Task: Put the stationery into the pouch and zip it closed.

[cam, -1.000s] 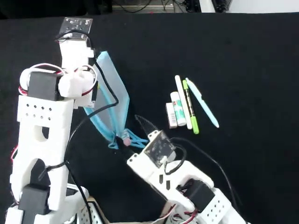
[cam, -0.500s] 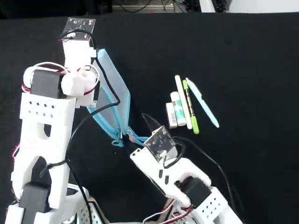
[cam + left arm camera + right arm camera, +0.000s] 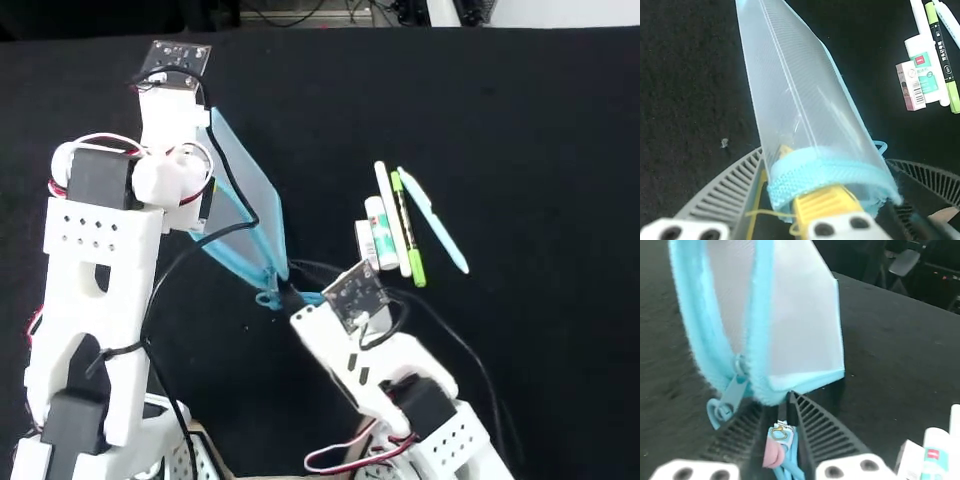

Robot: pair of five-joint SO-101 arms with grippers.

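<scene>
High view: the pouch (image 3: 245, 190) is a long, translucent pale-blue mesh sleeve with solid blue trim. It is held up off the black table (image 3: 520, 120) between the two arms. Its upper part runs under the left arm (image 3: 95, 260), and its lower tip sits at the right pincer (image 3: 289, 294). The stationery lies flat in a tight row, well apart from the pouch. The row is a small boxed block (image 3: 366, 246), a stubby white tube (image 3: 377, 230), a slim white pen (image 3: 388, 205), a green highlighter (image 3: 408, 240) and a pale-blue pen (image 3: 432, 218). The blue pen is angled away from the others.

Left wrist view: the left pincer (image 3: 810, 175) is pinching the pouch's woven blue rim. The yellow finger (image 3: 827, 202) sits on the outside, and a yellow tip shows through the mesh (a fine ribbed weave, see-through). The pouch body narrows away from the camera.

Right wrist view: the right pincer's black ribbed fingers (image 3: 815, 432) are pressed together. A pink tab (image 3: 772, 455) and a blue cord are caught between them, and the tips touch the pouch's lower edge. A flat blue zipper slider (image 3: 732, 390) hangs just beside, at the bottom of the seam. The pouch stands roughly upright above the pincer.
</scene>
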